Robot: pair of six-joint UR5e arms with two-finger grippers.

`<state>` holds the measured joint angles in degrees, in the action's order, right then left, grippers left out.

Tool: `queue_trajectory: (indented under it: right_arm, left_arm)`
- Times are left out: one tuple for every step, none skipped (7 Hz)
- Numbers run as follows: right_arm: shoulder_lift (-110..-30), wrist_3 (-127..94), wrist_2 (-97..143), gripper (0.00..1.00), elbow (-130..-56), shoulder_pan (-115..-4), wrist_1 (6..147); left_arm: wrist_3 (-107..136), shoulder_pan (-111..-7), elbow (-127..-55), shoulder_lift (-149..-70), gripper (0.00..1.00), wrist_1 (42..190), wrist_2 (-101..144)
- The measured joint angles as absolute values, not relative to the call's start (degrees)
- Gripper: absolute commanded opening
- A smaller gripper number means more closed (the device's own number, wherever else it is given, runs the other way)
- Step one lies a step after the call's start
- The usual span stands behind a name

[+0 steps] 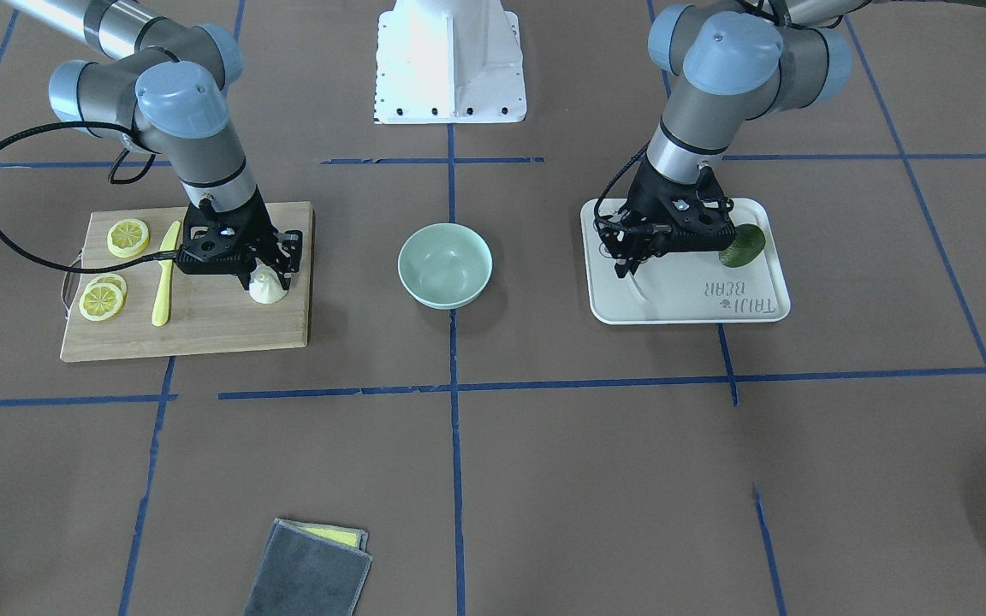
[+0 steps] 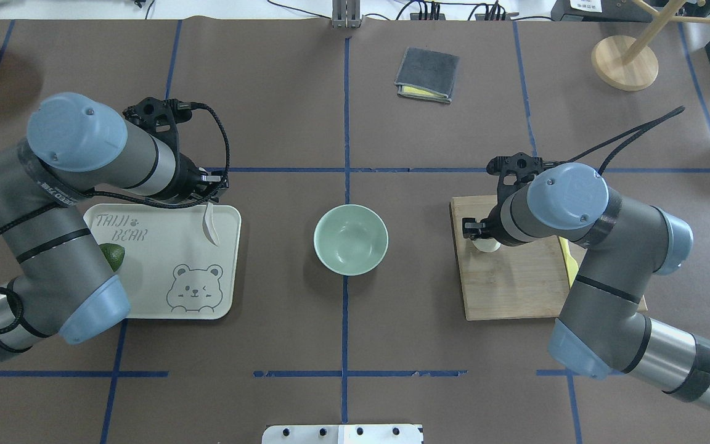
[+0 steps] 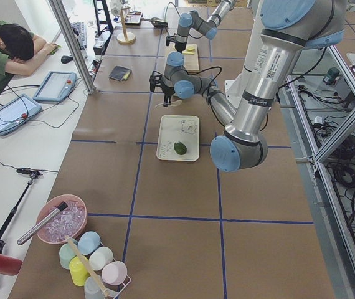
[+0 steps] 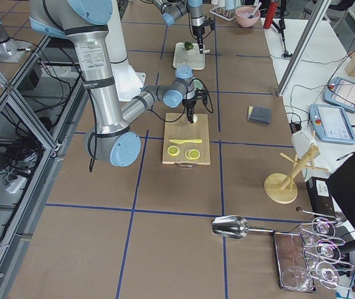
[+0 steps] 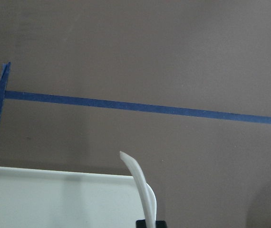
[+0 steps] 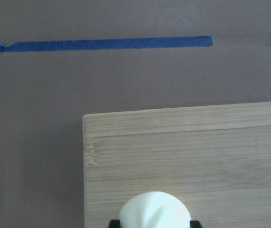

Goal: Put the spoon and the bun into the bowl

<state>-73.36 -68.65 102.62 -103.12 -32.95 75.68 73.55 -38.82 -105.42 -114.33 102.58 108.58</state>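
The pale green bowl [image 1: 444, 265] stands empty at the table's middle, also in the overhead view [image 2: 350, 239]. My left gripper [image 1: 634, 265] is over the white tray [image 1: 690, 299] and shut on the white spoon [image 2: 210, 225]; the spoon sticks out past the tray's edge in the left wrist view [image 5: 142, 190]. My right gripper [image 1: 269, 272] is down on the wooden cutting board [image 1: 202, 325], its fingers still closing around the cream-white bun [image 1: 268, 289]. The bun also shows in the right wrist view [image 6: 154, 211], near the board's corner.
A dark green fruit [image 1: 743, 245] lies on the tray beside the left gripper. Lemon slices [image 1: 128, 237] and a yellow plastic knife [image 1: 165, 274] lie on the board. A folded grey cloth [image 1: 309, 569] lies on the table's far side from the robot.
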Motion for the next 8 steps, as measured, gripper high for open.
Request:
queue_trajectory:
  right_arm:
    - [-73.38,-68.57,102.85,0.00,-103.37,-33.30,75.68]
    - [-73.37,-68.51,103.13,0.00,-103.98,-33.77,75.69]
    - [-73.33,-68.48,103.29,0.00,-104.81,-34.20,75.73]
    - [-73.31,-68.47,103.66,0.00,-105.64,-34.79,75.75]
    - [-73.28,-68.47,104.50,0.00,-106.24,-35.60,75.76]
    - [-73.19,-68.47,105.25,0.00,-106.75,-36.25,75.76]
    - [-73.08,-68.47,105.62,0.00,-107.19,-36.59,75.76]
    - [-72.98,-68.47,105.76,0.00,-107.46,-36.77,75.76]
  left_arm:
    - [76.53,-38.48,-103.99,-116.51,0.00,102.58,108.56]
    - [79.95,-37.72,-102.32,-119.07,0.00,102.73,108.52]
    - [83.53,-36.85,-100.46,-121.39,0.00,103.73,108.47]
    - [87.18,-35.96,-97.62,-124.06,0.00,105.69,108.37]
    - [89.51,-35.25,-94.71,-126.64,0.00,107.23,108.26]
    - [90.60,-34.79,-93.02,-128.25,0.00,108.05,108.19]
    - [91.81,-34.14,-92.00,-129.21,0.00,109.25,108.14]
    - [93.54,-33.25,-90.82,-129.99,0.00,111.04,108.07]
